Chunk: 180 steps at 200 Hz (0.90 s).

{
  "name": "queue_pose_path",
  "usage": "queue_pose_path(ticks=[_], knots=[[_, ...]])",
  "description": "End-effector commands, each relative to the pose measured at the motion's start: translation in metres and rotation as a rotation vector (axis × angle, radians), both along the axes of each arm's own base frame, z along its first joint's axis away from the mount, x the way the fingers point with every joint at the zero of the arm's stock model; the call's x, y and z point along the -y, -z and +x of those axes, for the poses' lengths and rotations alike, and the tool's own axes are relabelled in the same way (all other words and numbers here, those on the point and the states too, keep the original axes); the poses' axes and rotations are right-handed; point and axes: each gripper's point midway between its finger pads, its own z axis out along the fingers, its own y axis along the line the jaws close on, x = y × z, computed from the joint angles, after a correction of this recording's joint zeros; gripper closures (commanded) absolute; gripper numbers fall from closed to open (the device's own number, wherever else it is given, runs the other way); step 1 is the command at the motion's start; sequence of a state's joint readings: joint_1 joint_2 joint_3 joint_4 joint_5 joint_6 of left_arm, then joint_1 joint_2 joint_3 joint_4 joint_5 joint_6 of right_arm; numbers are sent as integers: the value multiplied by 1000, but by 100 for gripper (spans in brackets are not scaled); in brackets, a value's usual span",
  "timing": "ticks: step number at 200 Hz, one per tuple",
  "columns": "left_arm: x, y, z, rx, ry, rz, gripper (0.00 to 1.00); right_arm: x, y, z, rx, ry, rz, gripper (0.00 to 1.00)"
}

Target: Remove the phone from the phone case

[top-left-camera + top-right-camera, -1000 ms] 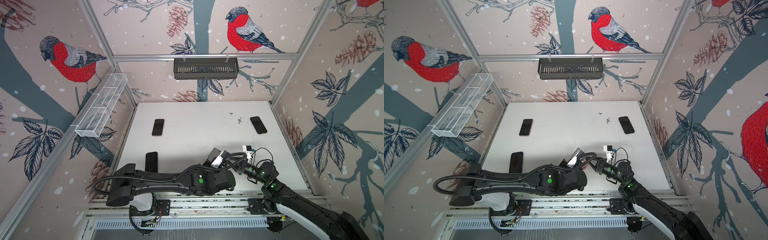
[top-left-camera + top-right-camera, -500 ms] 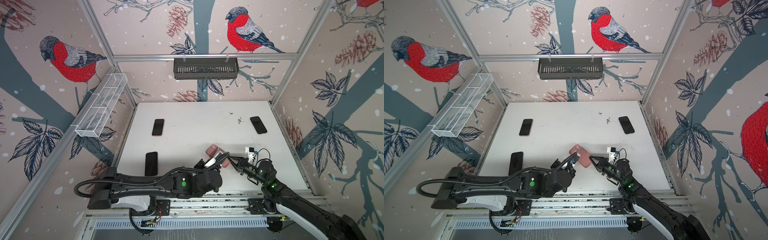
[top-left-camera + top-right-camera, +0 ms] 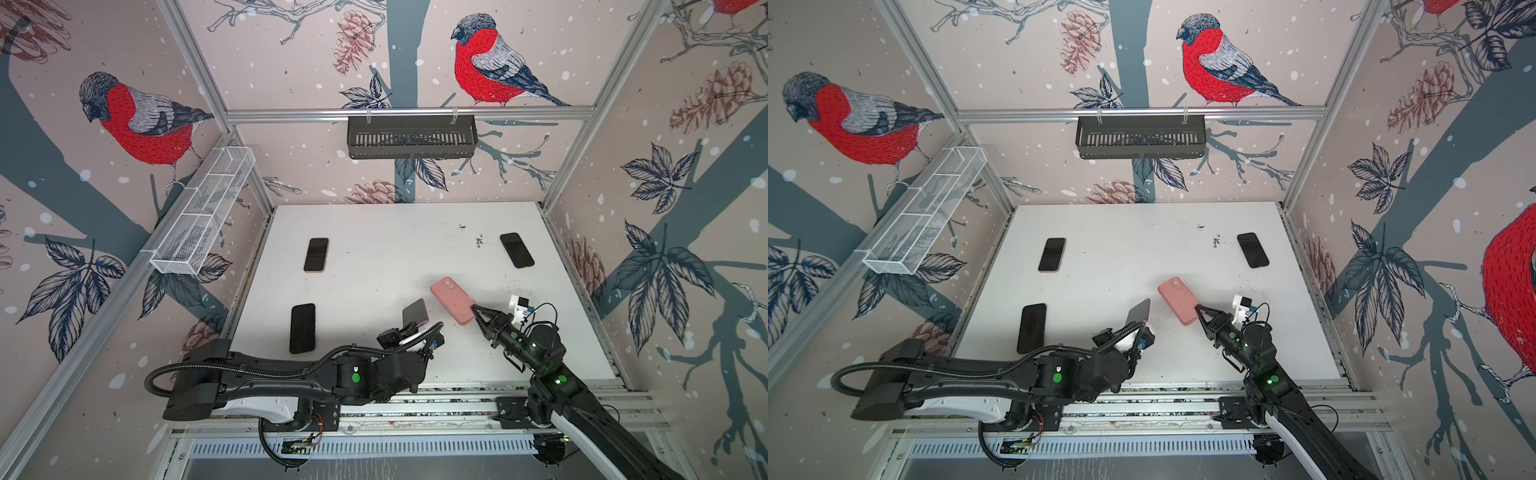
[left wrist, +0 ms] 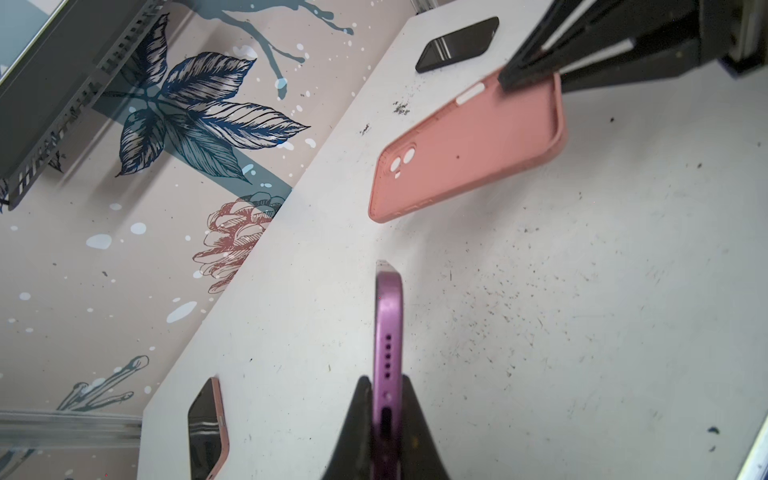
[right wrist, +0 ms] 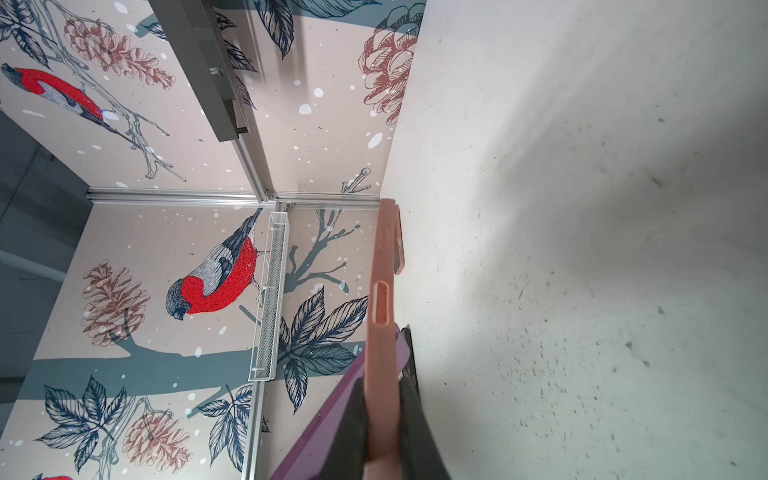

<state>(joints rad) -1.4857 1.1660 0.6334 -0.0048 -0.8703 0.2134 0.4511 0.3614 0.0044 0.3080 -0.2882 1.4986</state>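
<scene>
**A:** In the top views, what did each hand have?

**B:** In both top views the left hand (image 3: 410, 329) was pinched shut on the port end of the purple phone (image 3: 415, 312), which stood up off the bench (image 3: 374, 257). The right hand (image 3: 477, 311) had closed to a narrow gap on one corner of the pink phone case (image 3: 452, 300), held out over the bench. Phone and case were near each other but apart.

**A:** And the left wrist view?

**B:** Its fingers (image 4: 355, 419) squeezed the phone edge-on from both sides. Beyond it the case showed its hollow inner face, with the right hand's tips on its rim.

**A:** The right wrist view?

**B:** The case's thin edge sat clamped between that hand's fingers (image 5: 353, 415), with the phone just beside it.
</scene>
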Motion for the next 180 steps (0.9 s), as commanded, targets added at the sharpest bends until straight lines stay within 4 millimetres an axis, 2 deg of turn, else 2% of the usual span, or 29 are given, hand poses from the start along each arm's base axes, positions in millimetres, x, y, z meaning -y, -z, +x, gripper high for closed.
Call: queue_pose_path(ticks=[1,27,56,100,180], knots=[[12,-12,0,73,49,-33,100,7,57,-7,-133,22,-56,98],[16,6,-5,97,125,54,100,6,61,-7,-164,19,-67,98],[12,19,1,139,85,128,100,1,65,-8,-194,6,-83,98],[6,49,7,186,58,281,100,-5,76,-10,-257,11,-89,98],[2,81,5,195,105,348,100,-9,89,-19,-307,70,-78,97]])
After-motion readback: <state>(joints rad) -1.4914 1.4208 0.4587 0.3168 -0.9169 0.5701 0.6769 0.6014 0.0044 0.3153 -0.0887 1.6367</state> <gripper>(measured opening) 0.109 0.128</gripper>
